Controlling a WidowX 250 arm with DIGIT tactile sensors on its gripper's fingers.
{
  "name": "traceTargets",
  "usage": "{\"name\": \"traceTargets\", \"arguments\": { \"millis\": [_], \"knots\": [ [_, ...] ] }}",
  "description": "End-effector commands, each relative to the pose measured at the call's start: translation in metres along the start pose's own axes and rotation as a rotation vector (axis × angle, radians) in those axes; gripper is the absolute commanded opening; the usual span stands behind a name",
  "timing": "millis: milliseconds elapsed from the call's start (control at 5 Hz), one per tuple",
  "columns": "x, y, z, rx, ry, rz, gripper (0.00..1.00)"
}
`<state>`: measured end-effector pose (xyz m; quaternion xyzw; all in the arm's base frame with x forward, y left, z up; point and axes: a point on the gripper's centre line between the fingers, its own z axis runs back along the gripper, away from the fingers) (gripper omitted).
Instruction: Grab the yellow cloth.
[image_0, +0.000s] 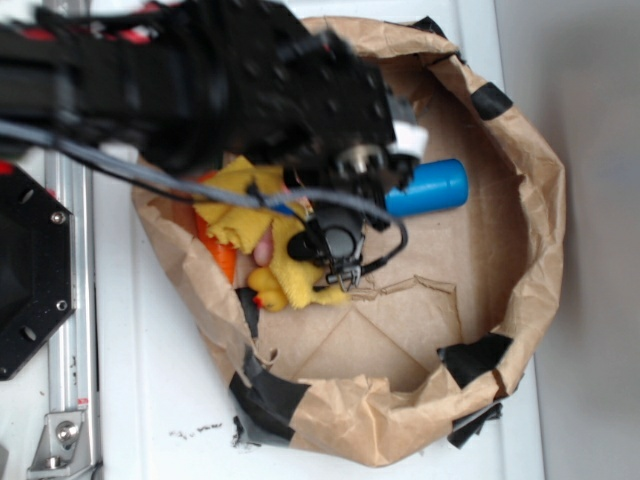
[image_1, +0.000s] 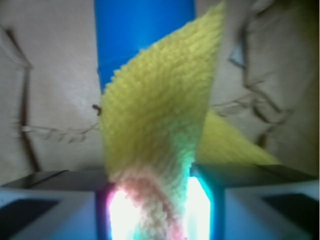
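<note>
Cloth (image_1: 160, 135), yellow, soft and light, stands pinched by one fold between my gripper (image_1: 159, 200) fingers, inside the brown paper basket (image_0: 540, 180) near the blue cylinder (image_0: 428, 187), and it looks limp.

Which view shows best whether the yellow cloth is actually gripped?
The wrist view: the yellow cloth rises from between the two fingers, filling the frame in front of the blue cylinder. The exterior view shows the cloth bunched inside the paper basket, but the arm hides the grip point.
</note>
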<state>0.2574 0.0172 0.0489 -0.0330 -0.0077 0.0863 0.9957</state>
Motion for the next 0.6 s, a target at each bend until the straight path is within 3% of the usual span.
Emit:
{"name": "traceTargets", "arguments": {
  "millis": [0,200,400],
  "knots": [
    [0.021,-0.011,0.112,-0.058,-0.307,-0.009,0.00],
    [0.023,-0.035,0.129,-0.026,-0.344,-0.055,0.00],
    [0.025,-0.043,0.117,0.032,-0.301,-0.040,0.00]
  ]
}}
